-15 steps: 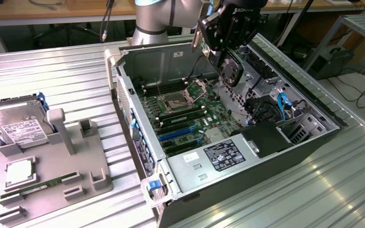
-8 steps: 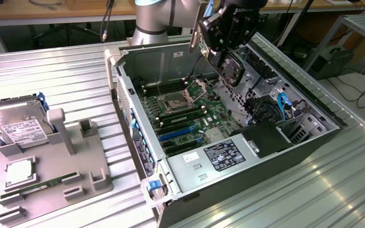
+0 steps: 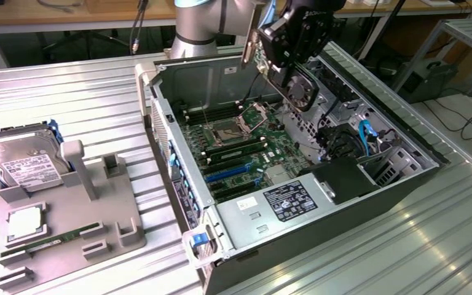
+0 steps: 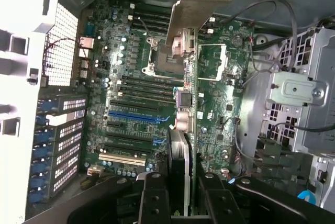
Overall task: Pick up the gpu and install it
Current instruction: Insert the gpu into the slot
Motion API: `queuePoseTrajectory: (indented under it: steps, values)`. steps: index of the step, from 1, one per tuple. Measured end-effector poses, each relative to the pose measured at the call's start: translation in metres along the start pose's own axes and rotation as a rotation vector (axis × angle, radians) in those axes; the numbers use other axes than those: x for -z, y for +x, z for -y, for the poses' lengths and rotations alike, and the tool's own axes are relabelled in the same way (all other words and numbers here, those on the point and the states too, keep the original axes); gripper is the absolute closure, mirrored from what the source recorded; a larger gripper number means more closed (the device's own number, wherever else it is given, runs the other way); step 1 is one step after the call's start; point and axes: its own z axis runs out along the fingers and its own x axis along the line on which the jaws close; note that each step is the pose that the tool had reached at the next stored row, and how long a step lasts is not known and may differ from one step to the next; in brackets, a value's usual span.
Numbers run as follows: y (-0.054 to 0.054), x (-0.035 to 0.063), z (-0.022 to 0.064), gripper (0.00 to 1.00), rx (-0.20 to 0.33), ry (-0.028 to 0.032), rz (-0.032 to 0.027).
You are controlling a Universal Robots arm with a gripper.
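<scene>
The gripper (image 3: 289, 64) hangs over the open case (image 3: 400, 123), clamped on the gpu (image 3: 302, 90), which is in the air above the motherboard (image 3: 252, 147) and touches nothing else.

The exterior view shows the card from the side: it is tilted, with its round black fan facing the exterior camera and its pale bracket (image 3: 247, 49) at the raised end, near the case's back wall. This view also takes in what lies outside the case. A grey tray (image 3: 117, 212) sits on the ribbed table (image 3: 80, 98) at the exterior view's left, carrying a hard drive (image 3: 23, 163) and a memory stick (image 3: 51, 239). Both are well apart from the gripper.

The wrist view looks down along the card. Here the gpu (image 4: 180, 150) is seen edge-on, a thin strip pinched between the two black fingers (image 4: 153, 198), which press on its opposite faces. The bracket (image 4: 196, 4) stands at the end away from the fingers. Beneath it the board's layout is plain: the CPU socket (image 4: 167, 56), and the row of expansion slots, among them a blue slot (image 4: 133, 114), lying crosswise to the card's edge. The drive cage (image 4: 298, 93) stands beside the board.
</scene>
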Motion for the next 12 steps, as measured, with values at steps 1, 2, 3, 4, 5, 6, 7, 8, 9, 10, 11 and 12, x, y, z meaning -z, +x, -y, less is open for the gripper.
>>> queuePoseTrajectory:
  steps: [1, 2, 3, 4, 5, 6, 7, 8, 9, 10, 11, 12]
  values:
    - [0.0000, 0.0000, 0.0000, 0.73, 0.010, -0.0002, -0.0002]
    - [0.0000, 0.0000, 0.0000, 0.73, 0.032, -0.0006, -0.0007]
    - [0.0000, 0.0000, 0.0000, 0.73, 0.048, -0.0010, -0.0010]
    - [0.0000, 0.0000, 0.0000, 0.73, 0.057, -0.0012, -0.0011]
    - [0.0000, 0.0000, 0.0000, 0.73, 0.067, -0.0014, -0.0013]
    - [0.0000, 0.0000, 0.0000, 0.73, 0.081, -0.0017, -0.0016]
    - [0.0000, 0.0000, 0.0000, 0.73, 0.091, -0.0019, -0.0018]
    - [0.0000, 0.0000, 0.0000, 0.73, 0.098, -0.0021, -0.0019]
    - [0.0000, 0.0000, 0.0000, 0.73, 0.105, -0.0022, -0.0021]
    - [0.0000, 0.0000, 0.0000, 0.73, 0.111, -0.0023, -0.0022]
    - [0.0000, 0.0000, 0.0000, 0.73, 0.118, -0.0025, -0.0023]
    - [0.0000, 0.0000, 0.0000, 0.73, 0.125, -0.0026, -0.0024]
